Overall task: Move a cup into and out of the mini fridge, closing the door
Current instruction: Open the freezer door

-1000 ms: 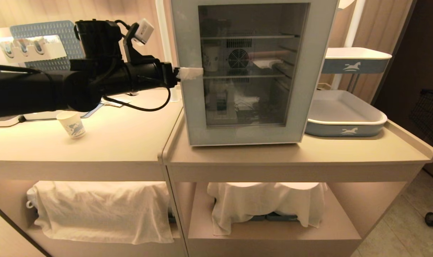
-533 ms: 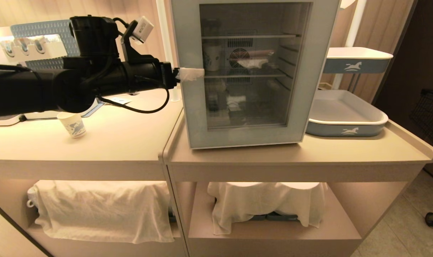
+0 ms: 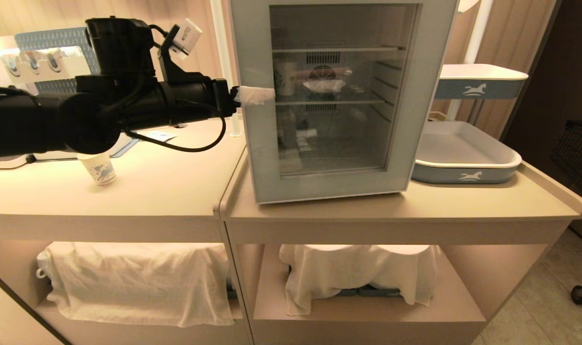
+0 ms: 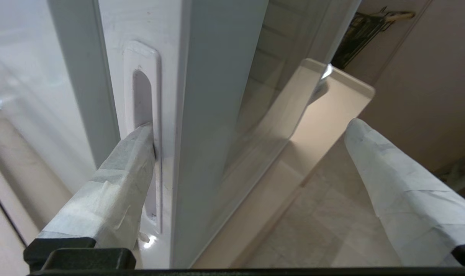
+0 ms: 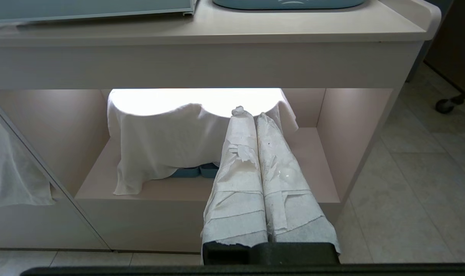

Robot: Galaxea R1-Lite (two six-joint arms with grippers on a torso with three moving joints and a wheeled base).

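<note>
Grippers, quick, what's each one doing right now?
Left gripper: open, one finger hooked in the recessed handle on the door edge, holding nothing.
Right gripper: shut, empty, parked below the counter.

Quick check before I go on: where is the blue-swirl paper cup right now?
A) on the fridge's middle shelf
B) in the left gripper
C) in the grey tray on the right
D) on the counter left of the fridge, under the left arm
D: the cup stands on the counter beneath the left arm, while the left gripper, jaws wide, is at the door edge.
</note>
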